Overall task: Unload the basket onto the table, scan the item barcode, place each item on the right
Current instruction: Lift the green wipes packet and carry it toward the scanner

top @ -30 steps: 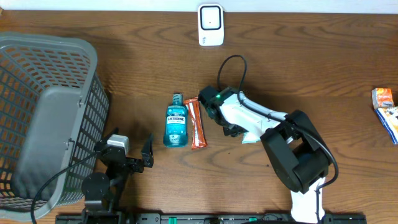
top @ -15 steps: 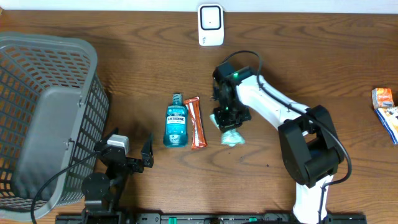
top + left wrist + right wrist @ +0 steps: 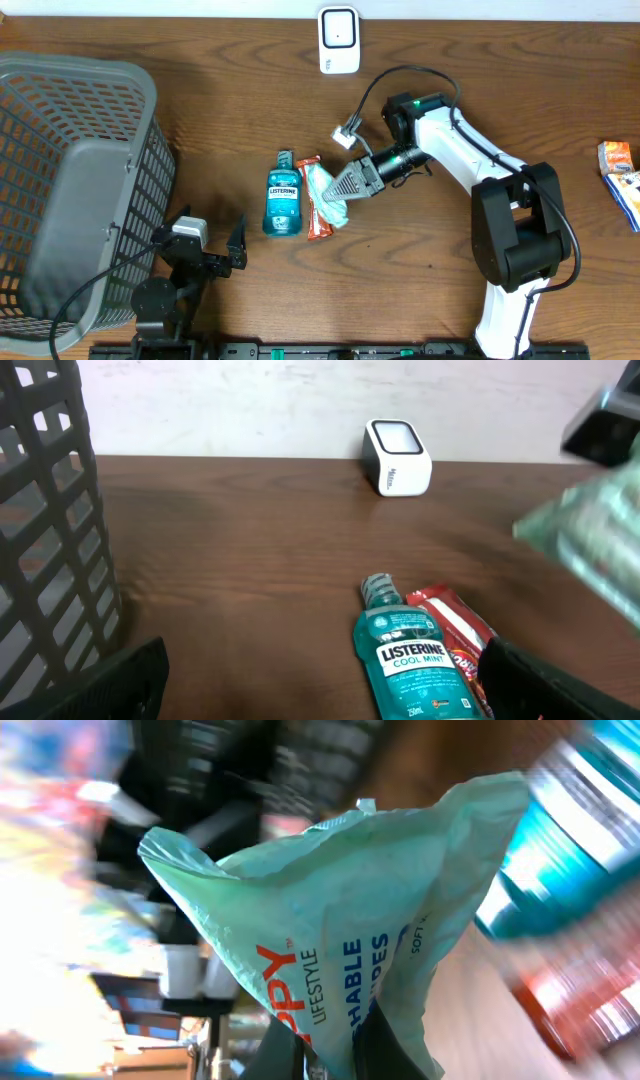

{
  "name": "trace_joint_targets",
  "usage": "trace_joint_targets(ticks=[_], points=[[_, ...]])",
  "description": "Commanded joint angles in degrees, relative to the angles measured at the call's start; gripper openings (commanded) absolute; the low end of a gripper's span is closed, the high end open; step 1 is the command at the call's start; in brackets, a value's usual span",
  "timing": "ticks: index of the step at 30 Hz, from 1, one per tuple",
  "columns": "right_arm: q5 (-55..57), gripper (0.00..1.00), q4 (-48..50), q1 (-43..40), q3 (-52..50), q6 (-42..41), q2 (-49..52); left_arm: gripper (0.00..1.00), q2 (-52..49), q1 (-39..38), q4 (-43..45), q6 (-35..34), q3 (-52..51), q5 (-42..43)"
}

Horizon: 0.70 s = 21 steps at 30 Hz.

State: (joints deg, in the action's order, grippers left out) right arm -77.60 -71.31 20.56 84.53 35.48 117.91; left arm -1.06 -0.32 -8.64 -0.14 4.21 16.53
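The mint-green pouch [image 3: 340, 910] is hanging above the red bar [image 3: 318, 218] and mouthwash bottle [image 3: 283, 201], pinched at one end by your right gripper [image 3: 342, 186]. It is sagging like light, soft film (probably slippery), so you are best gripping its sealed edge. Your left gripper [image 3: 215, 256] is sitting wide open.

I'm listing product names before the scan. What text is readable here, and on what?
"LISTERINE COOL MINT": blue mouthwash bottle.
"PPY LIFESTYLE", "HABLE", "SOFT": pale green pack, with the words cut off by its folds.
White scanner: a small word on its side, too small to read.
Red wrapper: print blurred.
Packages at the table's right edge: too small to read.
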Motion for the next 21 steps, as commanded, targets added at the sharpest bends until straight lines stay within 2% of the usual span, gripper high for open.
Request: trace_joint_targets(ticks=[1, 6, 9, 12, 21], points=[[-11.9, 0.01, -0.2, 0.2, -0.2, 10.4, -1.2, 0.98, 0.1, 0.2, -1.2, 0.3, -1.0, 0.3], [-11.9, 0.01, -0.1, 0.9, -0.2, 16.5, -1.3, 0.98, 0.1, 0.2, -1.2, 0.3, -1.0, 0.3], [-11.9, 0.01, -1.1, 1.2, 0.3, 11.6, -1.4, 0.98, 0.1, 0.2, -1.2, 0.3, -1.0, 0.3], [-11.9, 0.01, -1.2, 1.2, 1.0, -9.5, -1.5, 0.98, 0.1, 0.2, -1.2, 0.3, -1.0, 0.3], [-11.8, 0.01, -1.7, 0.2, 1.0, -59.6, -1.5, 0.98, 0.1, 0.2, -1.2, 0.3, -1.0, 0.3]])
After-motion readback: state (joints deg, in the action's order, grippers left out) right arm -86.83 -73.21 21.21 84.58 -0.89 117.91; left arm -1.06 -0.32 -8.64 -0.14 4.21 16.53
